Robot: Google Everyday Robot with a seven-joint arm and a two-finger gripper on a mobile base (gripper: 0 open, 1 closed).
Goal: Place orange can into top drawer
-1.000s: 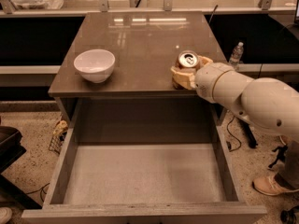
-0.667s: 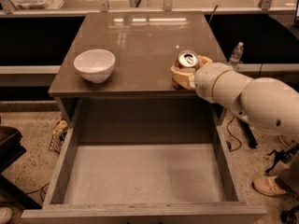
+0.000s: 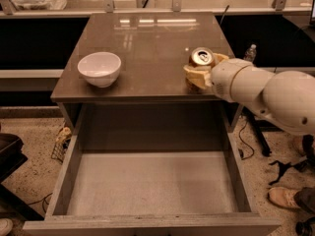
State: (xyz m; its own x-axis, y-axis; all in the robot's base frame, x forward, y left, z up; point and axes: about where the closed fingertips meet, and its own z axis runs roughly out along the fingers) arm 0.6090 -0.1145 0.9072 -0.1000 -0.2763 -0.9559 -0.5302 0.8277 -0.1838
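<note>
The orange can point(image 3: 202, 57) is held upright just above the worktop point(image 3: 152, 43), well to the right of the white bowl point(image 3: 99, 68) and level with it in depth, its silver pull-tab top facing up. The gripper point(image 3: 205, 69) is at the can, reaching in from the side away from the bowl; its jaws are clasped around the can, one tan finger across the can's front toward the bowl and the other behind its far side, both touching it. The white arm point(image 3: 275, 95) runs off from there, further from the bowl and past the worktop's side edge. The can is near the worktop's front edge and near the corner farthest from the bowl. A broad stretch of brown worktop lies open between bowl and can. Below and forward of the bowl, the top drawer point(image 3: 69, 171) is pulled out, its pale floor showing from wall to wall between thick board sides. A clear plastic bottle point(image 3: 250, 53) stands beyond the worktop, behind the arm
</note>
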